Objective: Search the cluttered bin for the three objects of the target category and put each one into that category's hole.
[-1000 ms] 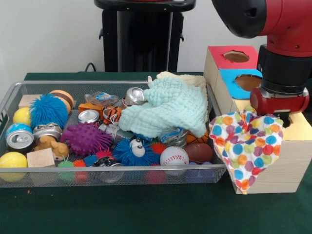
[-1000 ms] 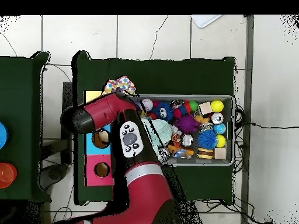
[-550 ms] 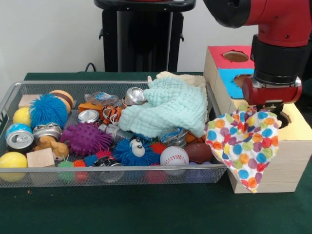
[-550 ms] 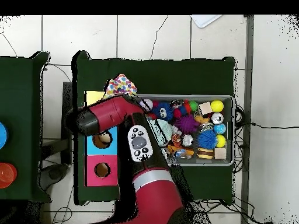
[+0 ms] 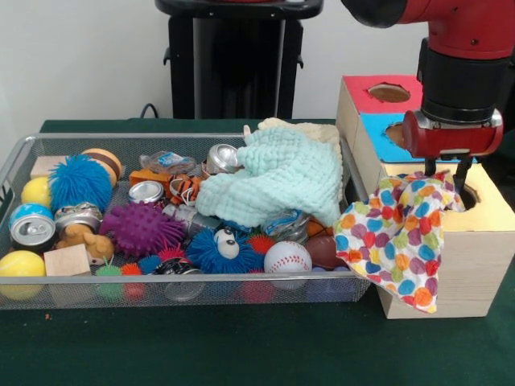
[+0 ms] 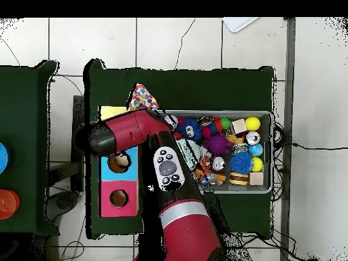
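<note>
The red and black arm (image 5: 459, 48) comes down over the wooden box (image 5: 451, 257), its wrist upright above the yellow section. The gripper (image 5: 447, 170) hangs over the yellow hole (image 5: 469, 195); its two dark fingers (image 5: 430, 166) point straight down, slightly apart, just above the spotted cloth (image 5: 398, 237), and whether they pinch its top edge I cannot tell. In the overhead view the arm covers the yellow top and part of the blue one.

The counter (image 5: 241, 346) is covered in dark green. On it sits a wire bin (image 5: 193, 291), touching or just beside the box. The box has three tops in a row: red with a hole (image 5: 389, 92), blue with a hole (image 5: 396, 131) partly hidden by the wrist, then yellow.

The spotted cloth lies on the yellow top beside the hole and drapes down the box's front corner, overlapping the bin's end. A mint-green cloth (image 5: 278, 181) lies heaped in the bin near the box, over a cream cloth (image 5: 310, 130). Further along are a blue fuzzy ball (image 5: 79, 182), a purple spiky ball (image 5: 141, 228), a blue furry toy with eyes (image 5: 219, 248), a baseball (image 5: 287, 257), a small brown football (image 5: 328, 251), drink cans (image 5: 32, 227), yellow balls (image 5: 21, 265) and a wooden block (image 5: 67, 260).
</note>
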Controlling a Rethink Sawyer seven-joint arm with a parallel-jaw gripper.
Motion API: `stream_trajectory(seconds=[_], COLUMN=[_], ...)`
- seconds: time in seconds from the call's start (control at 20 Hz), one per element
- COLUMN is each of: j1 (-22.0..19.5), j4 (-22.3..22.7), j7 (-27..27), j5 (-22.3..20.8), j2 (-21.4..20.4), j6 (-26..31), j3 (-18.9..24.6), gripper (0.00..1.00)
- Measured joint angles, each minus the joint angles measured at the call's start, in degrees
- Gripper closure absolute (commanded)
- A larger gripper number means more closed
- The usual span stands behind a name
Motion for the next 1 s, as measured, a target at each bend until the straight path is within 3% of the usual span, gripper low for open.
stream_trajectory(seconds=[1.0], j1=[-1.3], j4=[1.4], j7=[0.0], j5=[1.1], j2=[-3.5], j6=[9.7], j3=[2.2], gripper=[0.0])
